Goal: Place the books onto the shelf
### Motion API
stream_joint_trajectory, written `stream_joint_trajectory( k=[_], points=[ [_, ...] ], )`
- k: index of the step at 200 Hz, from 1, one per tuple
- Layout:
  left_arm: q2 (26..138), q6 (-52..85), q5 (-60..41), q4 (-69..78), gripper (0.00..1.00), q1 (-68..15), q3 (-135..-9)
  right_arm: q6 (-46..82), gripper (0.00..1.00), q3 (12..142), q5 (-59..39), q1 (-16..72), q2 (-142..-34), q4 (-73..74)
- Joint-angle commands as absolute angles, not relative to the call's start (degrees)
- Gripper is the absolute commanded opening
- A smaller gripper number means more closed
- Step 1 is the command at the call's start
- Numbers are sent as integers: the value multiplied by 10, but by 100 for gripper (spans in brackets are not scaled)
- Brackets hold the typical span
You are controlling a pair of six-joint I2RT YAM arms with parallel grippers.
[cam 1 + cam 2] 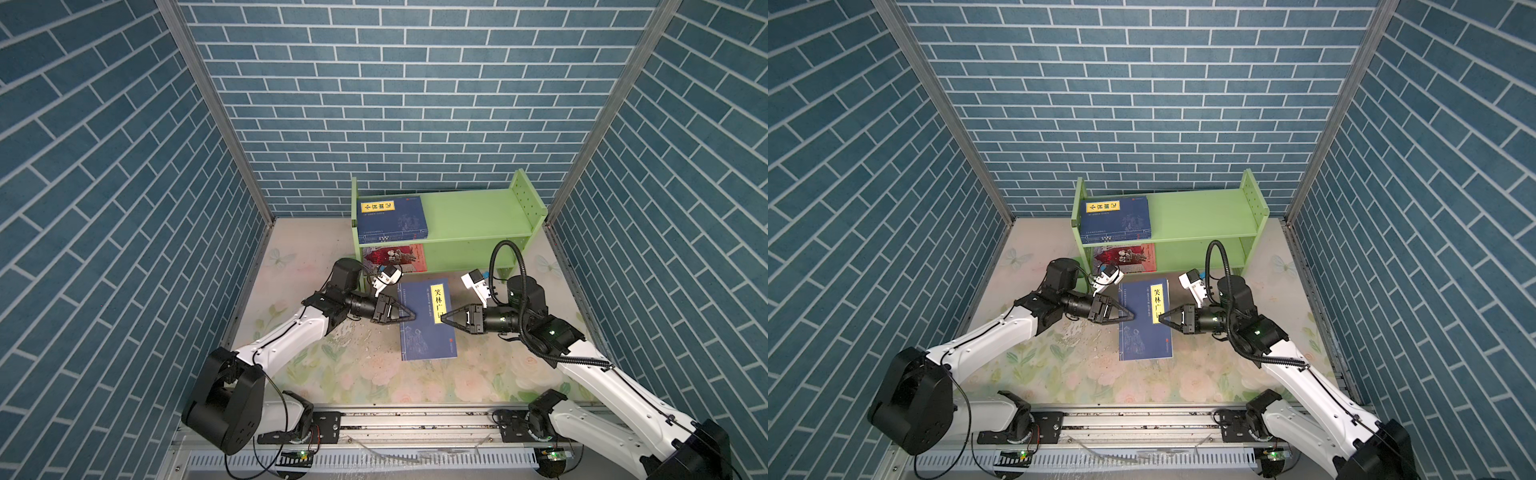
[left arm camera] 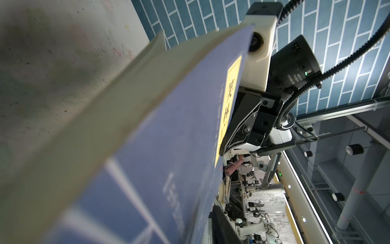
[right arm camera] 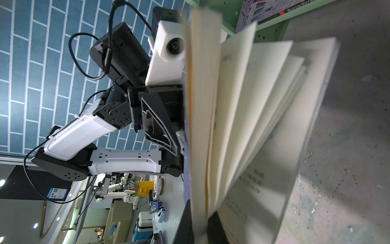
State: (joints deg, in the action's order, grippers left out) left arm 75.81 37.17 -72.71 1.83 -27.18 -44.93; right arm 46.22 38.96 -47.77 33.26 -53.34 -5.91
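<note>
A dark blue book [image 1: 424, 332] [image 1: 1142, 336] with a yellow label is up in the air above mid-table, held between both grippers. My left gripper [image 1: 411, 316] [image 1: 1131, 316] is shut on its left edge; the left wrist view is filled by its cover [image 2: 168, 126] beside one dark finger [image 2: 222, 227]. My right gripper [image 1: 442, 318] [image 1: 1160, 319] [image 3: 200, 224] is shut on the cover and some pages at the right edge, while the other pages [image 3: 263, 105] fan down. On the green shelf [image 1: 469, 216] [image 1: 1200, 216], a blue book [image 1: 392, 220] [image 1: 1115, 218] lies on the top tier at the left and a red book [image 1: 397, 255] [image 1: 1125, 255] below it.
The shelf stands against the back brick wall [image 1: 395, 104], its perforated side panel [image 1: 525, 199] at the right. Brick walls close in both sides. A floral cloth [image 1: 374, 374] covers the table, and a metal rail [image 1: 415, 419] runs along the front edge.
</note>
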Motion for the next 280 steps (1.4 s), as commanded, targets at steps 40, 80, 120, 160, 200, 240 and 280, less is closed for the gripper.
stream_joint_trajectory(
  k=[40, 80, 120, 160, 200, 240, 280],
  points=[
    [742, 363, -762, -4, 0, -274, -502, 416, 52, 433, -437, 311, -534, -127],
    [734, 147, -770, -226, 0, -273, -607, 397, 82, 477, -315, 255, -456, -237],
    [724, 28, -622, -360, 0, -272, -736, 394, 85, 520, -278, 245, -420, -244],
    [724, 69, -516, -343, 0, -262, -848, 431, 87, 528, -297, 245, -395, -122],
    [734, 168, -485, -270, 0, -211, -923, 525, 89, 504, -343, 247, -438, 86],
    [736, 419, -485, -82, 0, -164, -857, 597, 89, 519, -366, 278, -542, 260],
    [744, 597, -512, 128, 1, -147, -774, 607, 88, 546, -352, 340, -639, 347]
  ],
)
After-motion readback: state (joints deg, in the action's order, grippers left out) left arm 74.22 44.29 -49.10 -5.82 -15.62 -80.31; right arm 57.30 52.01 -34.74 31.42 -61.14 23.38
